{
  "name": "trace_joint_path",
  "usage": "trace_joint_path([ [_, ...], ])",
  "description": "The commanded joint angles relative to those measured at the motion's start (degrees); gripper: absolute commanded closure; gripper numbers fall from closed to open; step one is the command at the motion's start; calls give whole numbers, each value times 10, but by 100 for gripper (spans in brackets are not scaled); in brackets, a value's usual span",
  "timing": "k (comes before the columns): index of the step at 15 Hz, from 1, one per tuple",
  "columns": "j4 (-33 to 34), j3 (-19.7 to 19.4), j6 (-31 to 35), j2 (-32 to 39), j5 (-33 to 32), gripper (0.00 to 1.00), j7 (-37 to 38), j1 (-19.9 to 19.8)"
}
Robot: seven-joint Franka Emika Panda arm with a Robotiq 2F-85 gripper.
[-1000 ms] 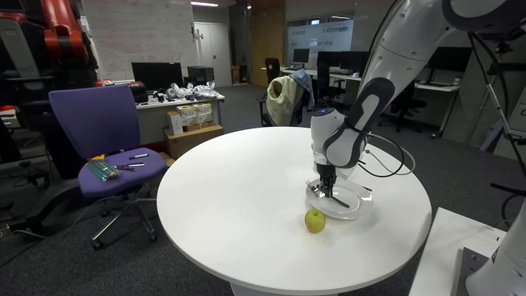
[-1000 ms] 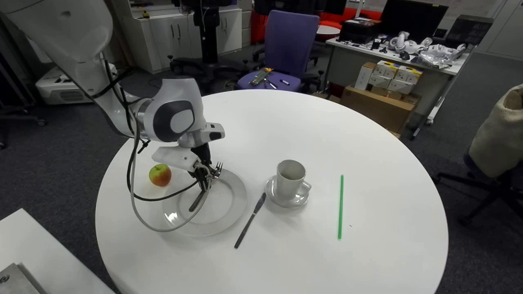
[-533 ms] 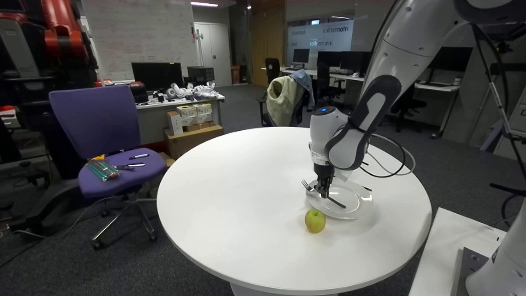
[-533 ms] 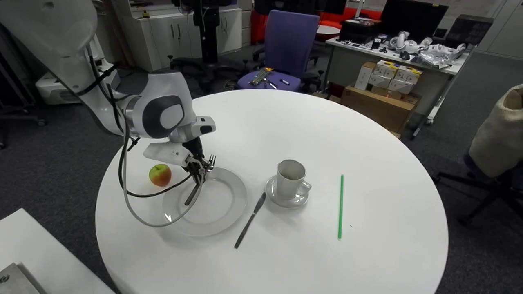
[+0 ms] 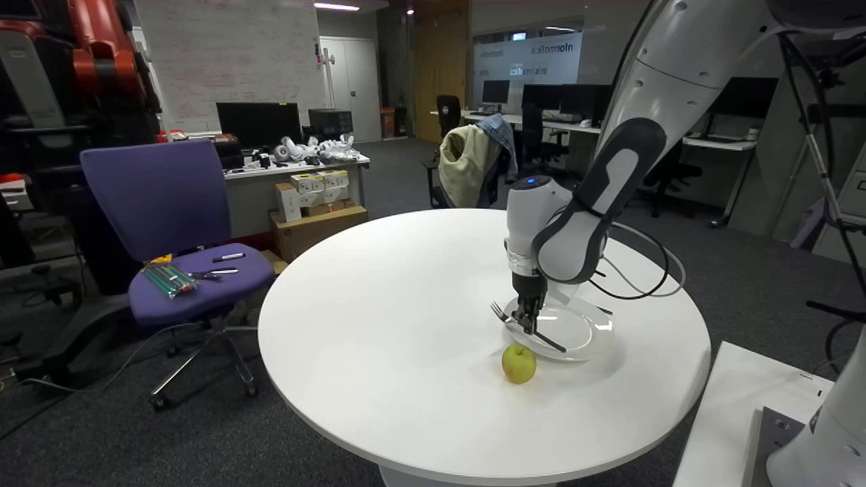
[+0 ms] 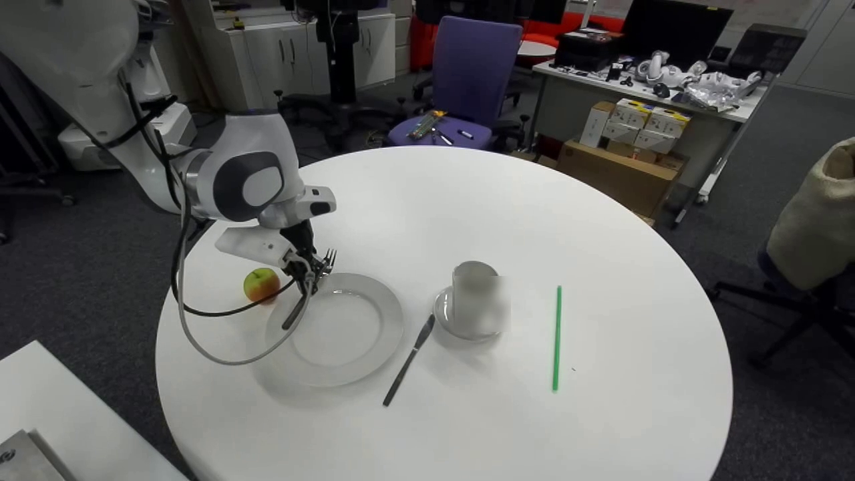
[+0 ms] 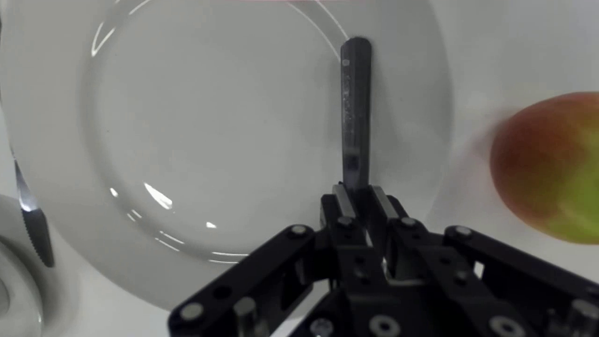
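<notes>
Around held fork point(image 7: 356, 107) | plate point(image 7: 210, 140) partly beneath | apple point(image 7: 552, 168) near | knife point(image 6: 409, 361), cup point(image 6: 469, 300) farther

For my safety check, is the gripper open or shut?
The gripper is shut on the fork: in the wrist view, its fingers clasp the dark handle.

Bent arm point(image 5: 659, 91), wrist point(image 5: 531, 220) near vertical, black fingers point(image 7: 386, 204) downward in a narrow grip.

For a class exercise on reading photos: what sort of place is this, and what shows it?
Probably a robotics lab or research office, judging by the red robot arm, the large written-on whiteboard and the computer monitors.
</notes>
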Motion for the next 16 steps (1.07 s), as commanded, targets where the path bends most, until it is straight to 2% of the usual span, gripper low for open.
trace_joint_path([
  [1,-22,28,-27,-32,48,97,6,-6],
  [7,-19,39,-56,-38,74,97,13,-2],
  [16,-7,36,-69,-24,67,97,24,1],
])
